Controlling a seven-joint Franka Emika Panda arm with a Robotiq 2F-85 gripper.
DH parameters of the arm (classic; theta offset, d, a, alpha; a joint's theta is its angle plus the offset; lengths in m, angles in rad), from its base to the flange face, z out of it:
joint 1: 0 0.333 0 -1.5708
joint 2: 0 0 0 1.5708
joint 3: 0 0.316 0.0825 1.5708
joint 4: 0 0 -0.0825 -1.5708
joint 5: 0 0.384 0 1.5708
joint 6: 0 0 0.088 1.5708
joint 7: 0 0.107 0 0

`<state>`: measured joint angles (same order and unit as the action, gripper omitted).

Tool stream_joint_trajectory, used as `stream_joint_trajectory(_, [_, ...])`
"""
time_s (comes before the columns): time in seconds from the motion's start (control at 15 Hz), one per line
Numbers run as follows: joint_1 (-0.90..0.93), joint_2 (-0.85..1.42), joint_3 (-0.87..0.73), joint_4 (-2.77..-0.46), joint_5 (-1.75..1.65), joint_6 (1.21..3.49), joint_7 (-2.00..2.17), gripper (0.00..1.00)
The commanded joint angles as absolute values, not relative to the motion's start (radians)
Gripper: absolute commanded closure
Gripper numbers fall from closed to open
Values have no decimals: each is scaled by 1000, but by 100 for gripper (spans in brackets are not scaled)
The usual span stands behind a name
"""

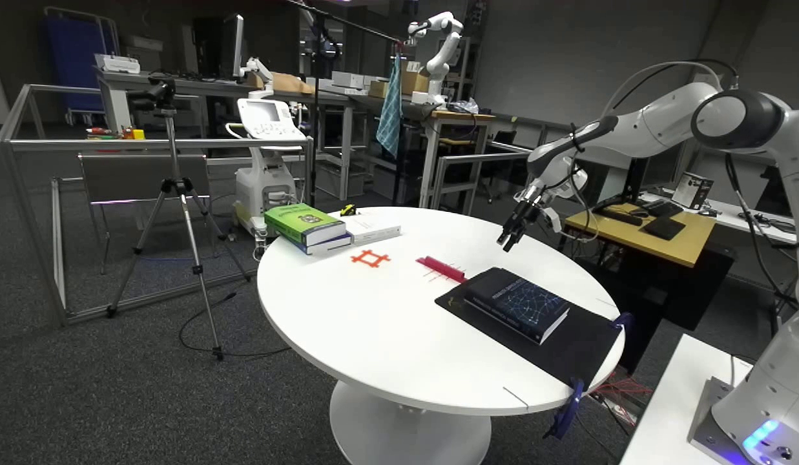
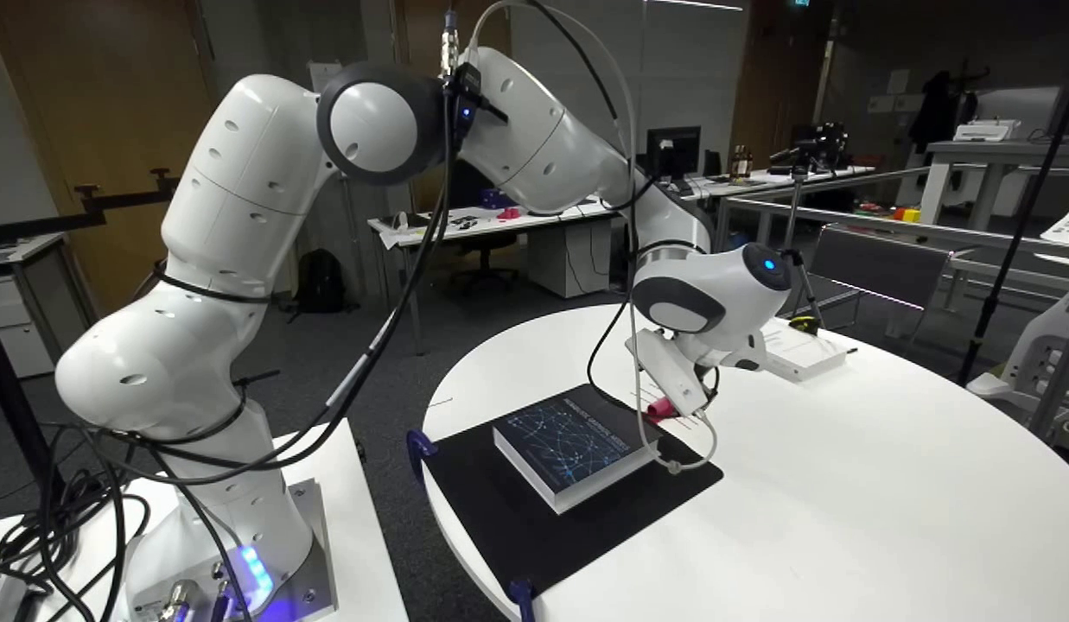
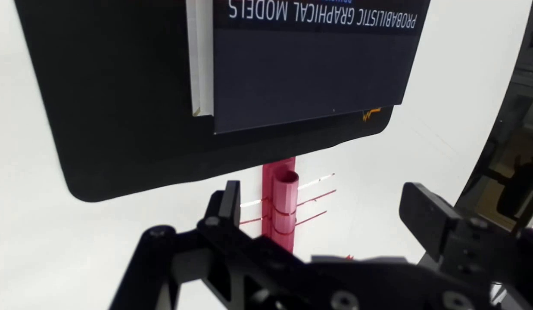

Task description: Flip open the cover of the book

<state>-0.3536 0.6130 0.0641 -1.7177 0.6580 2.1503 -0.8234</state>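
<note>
Hovering wide, my gripper (image 3: 320, 204) has the book (image 3: 309, 73) at wrist-view twelve o'clock, its mat (image 2: 512, 527) clamped, presumably against slipping.

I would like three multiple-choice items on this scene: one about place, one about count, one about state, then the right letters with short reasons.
1. Where does the navy book lie?
A) on the floor
B) on the black mat
C) under the table

2. How many blue clamps show at the mat's corners?
A) two
B) four
C) six

3. In which state is the book's cover?
A) standing upright
B) folded back
C) closed over the pages

1 B: both exterior views show the mat reaching out from under it.
2 A: both exterior views show one at each of two corners.
3 C: the wrist view shows it lying flat above the pages.
</note>
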Motion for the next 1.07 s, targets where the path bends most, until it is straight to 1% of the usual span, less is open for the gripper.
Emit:
stream_joint_trajectory(0.0, [-343,599,44,-1766,667,2204,-813,0])
stream_joint_trajectory(0.13, [-328,599,23,-1786,634,2219,-771,0])
stream_joint_trajectory(0.53, [-336,605,28,-1816,645,2206,-723,0])
stream_joint_trajectory(1.0, [-341,637,38,-1802,646,2196,-694,0])
